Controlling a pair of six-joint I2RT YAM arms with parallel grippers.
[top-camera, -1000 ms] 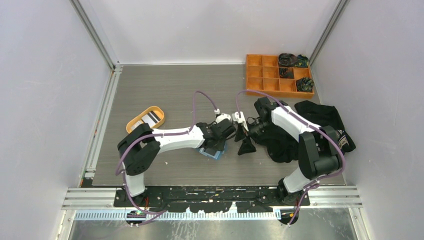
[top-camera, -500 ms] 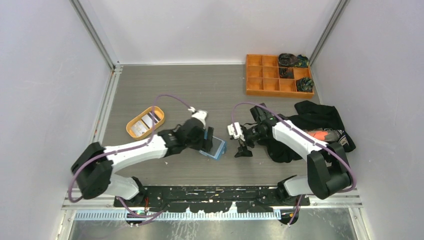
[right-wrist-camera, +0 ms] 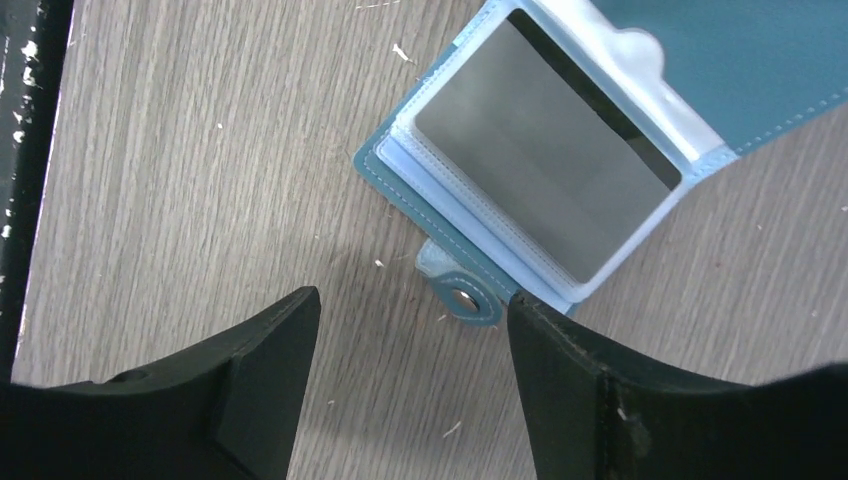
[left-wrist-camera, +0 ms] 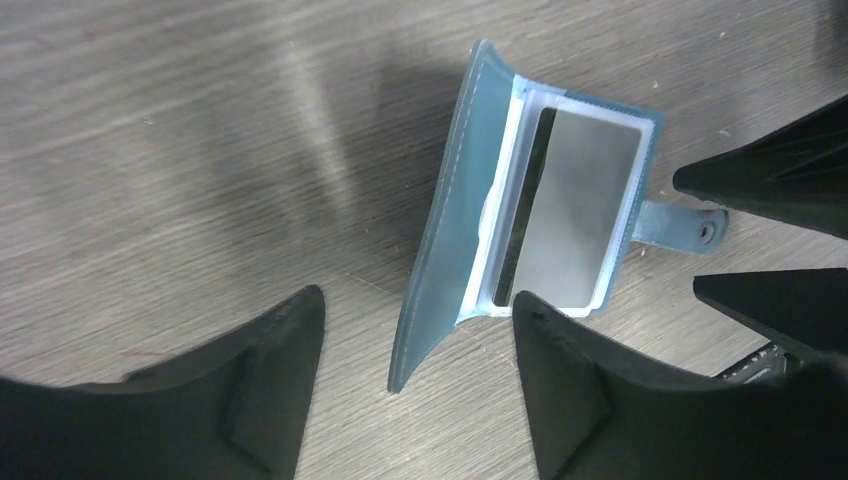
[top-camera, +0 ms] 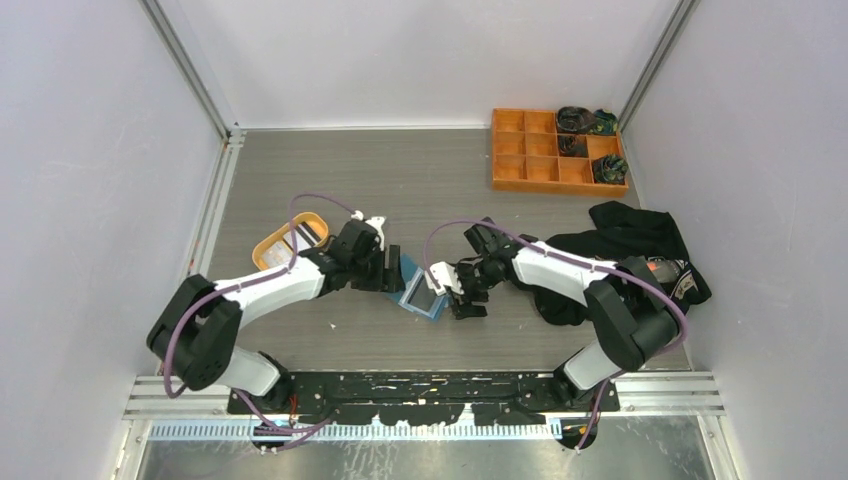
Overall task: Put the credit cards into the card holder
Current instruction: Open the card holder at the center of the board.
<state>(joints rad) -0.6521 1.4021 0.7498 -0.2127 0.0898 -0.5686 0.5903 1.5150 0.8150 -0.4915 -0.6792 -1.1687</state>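
Note:
The blue card holder [top-camera: 422, 294] lies open on the table between my two grippers. Its cover [left-wrist-camera: 452, 225] stands up on edge. A grey credit card [right-wrist-camera: 545, 165] sits in the clear top pocket. My left gripper [left-wrist-camera: 418, 300] is open on the holder's left, with the cover's lower corner loose between its fingers. My right gripper [right-wrist-camera: 412, 298] is open on the other side, and the snap tab [right-wrist-camera: 462, 297] lies just inside one fingertip, untouched. More credit cards [top-camera: 300, 236] lie in the orange oval tray [top-camera: 268, 256].
An orange compartment box [top-camera: 530, 160] with dark bundles stands at the back right. A heap of black cloth [top-camera: 640, 235] lies at the right, under the right arm. Metal rails run along the table's left and near edges.
My left gripper has opened and drawn back to the left of the holder. The right gripper has moved left up to the holder's tab. The cover now stands raised.

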